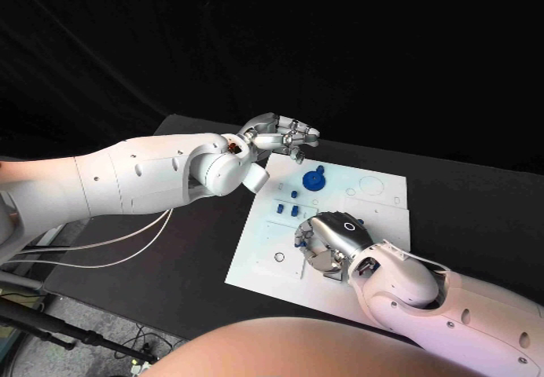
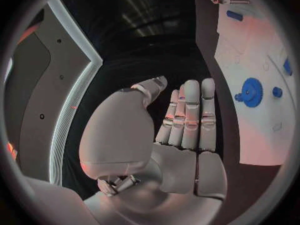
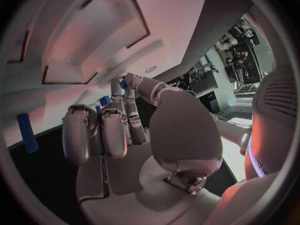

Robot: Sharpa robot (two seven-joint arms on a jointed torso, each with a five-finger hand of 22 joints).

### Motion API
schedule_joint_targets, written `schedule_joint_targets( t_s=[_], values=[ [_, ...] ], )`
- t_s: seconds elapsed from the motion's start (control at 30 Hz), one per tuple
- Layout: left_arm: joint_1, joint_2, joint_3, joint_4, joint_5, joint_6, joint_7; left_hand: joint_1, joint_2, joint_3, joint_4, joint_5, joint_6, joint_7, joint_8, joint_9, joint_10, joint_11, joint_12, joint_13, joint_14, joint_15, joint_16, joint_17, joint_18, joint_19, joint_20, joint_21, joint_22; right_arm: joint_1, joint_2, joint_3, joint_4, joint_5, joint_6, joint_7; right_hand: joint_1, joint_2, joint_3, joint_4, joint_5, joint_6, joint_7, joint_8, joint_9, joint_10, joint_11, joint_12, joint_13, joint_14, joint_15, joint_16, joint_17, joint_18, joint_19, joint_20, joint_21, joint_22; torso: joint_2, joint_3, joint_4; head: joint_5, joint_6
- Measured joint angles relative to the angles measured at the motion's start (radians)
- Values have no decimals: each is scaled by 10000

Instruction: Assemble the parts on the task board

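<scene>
Nearest to us, our right hand (image 1: pixel 330 242) sits low over the near half of the flat white rectangular task board (image 1: pixel 380 206), fingers curled down toward the plate. In the right wrist view those fingers (image 3: pixel 103 132) are bunched together with a bit of blue peeking between the tips, but we honestly can't tell whether it's pinching a part or just hovering over one. A small blue bar-shaped part (image 3: pixel 25 132) lies on the board just beside that hand in the same view.

A bit further out, a row of small blue pegs (image 1: pixel 290 207) stands around the middle of the board, just beyond the right hand. Past those is the round blue gear-like part (image 1: pixel 313 181) with a little blue knob beside it, sitting on the far half of the plate.

Farthest away, our left hand (image 1: pixel 284 135) hangs off the board's far left corner, above the black bench (image 1: pixel 192 259). The left wrist view shows its fingers (image 2: pixel 190 115) partly curled and side by side, palm bare, holding nothing.
</scene>
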Motion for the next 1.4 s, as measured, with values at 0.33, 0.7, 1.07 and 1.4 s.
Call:
schedule_joint_targets(
  t_s=[0.33, 0.7, 1.07, 1.4],
  values=[
    [2, 4, 0, 0, -1, 0, -3, 0, 0, 0, 0, 0, 0, 0, 0, -1, 0, 0, 0, 1, 0, 0, 0, 1, -1, 0, 0, 0, 0, 73, 81, -3, 44, -22, 96, -103, -13, -13, 0, 0, 40, 0, 0, 0, 7, 23, -16, -1, -3, 0, 0, 0, -1, 0, 0, 0, 0, -1, 3, -4, 3, -6, -1],
    [5, 5, 0, 0, -2, 2, -7, 0, 0, 0, 0, 0, 1, -1, 0, -2, 1, -1, 0, 1, 0, 0, 0, 1, 0, 0, 0, 0, 1, 118, 147, -3, 45, -30, 195, -129, -27, -27, -28, 28, 40, 0, 0, -1, 17, 2, -40, -2, 4, 0, 0, 0, -1, 0, 0, 0, 0, -3, 0, -2, 4, 15, 0],
    [10, -4, 0, 5, -2, 4, -15, 0, 0, 0, 0, 0, 0, -1, 0, -3, 1, -1, 0, 2, 0, 0, 0, 2, 0, 0, 0, 0, 1, 159, 205, 4, -21, -31, 320, -127, -88, -44, -69, 69, 39, -186, 79, -97, 52, 65, -195, -212, 24, 0, 0, 0, -39, 0, 0, 0, -113, -4, 1, 2, -7, 24, 0],
    [14, -6, 0, 5, -2, 13, -28, 0, 0, 0, 0, 0, -35, -36, 80, 13, -36, -38, 0, -9, 0, 0, 0, -14, 0, 0, 0, 0, -16, 172, 251, -6, -102, -17, 536, -73, -504, -387, -178, 178, 156, -859, 395, -553, -127, -708, 47, -877, -174, 0, 254, -115, -336, 2, -143, 218, -573, 4, -1, 2, -7, 22, 0]
  ],
)
